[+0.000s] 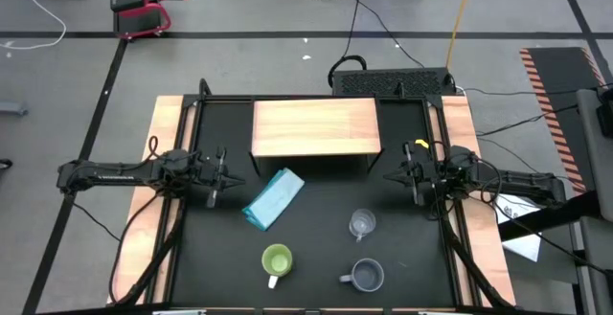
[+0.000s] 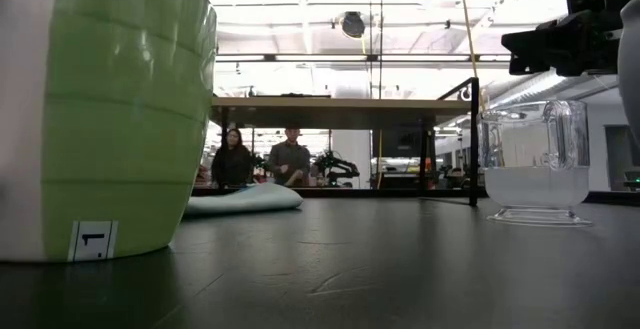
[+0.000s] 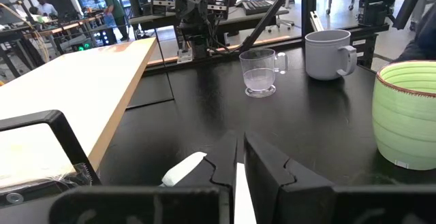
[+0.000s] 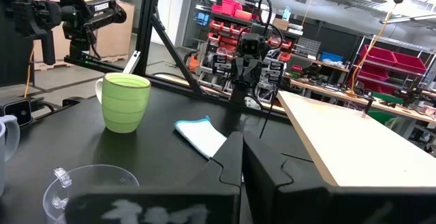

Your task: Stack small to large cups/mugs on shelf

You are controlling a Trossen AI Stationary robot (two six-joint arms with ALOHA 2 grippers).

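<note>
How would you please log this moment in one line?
shelf: bare | glass cup, grey mug, green mug: on table | left gripper, right gripper: shut, idle

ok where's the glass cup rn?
In the high view the glass cup stands on the table's right half, in front of the shelf, just behind the grey mug and right of the cloth.

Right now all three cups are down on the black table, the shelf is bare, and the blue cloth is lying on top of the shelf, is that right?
Not quite. The cloth lies on the black table, just in front of the shelf, not on it; the high view shows this. The rest holds: the glass cup, grey mug and green mug are all on the table and the shelf is bare.
</note>
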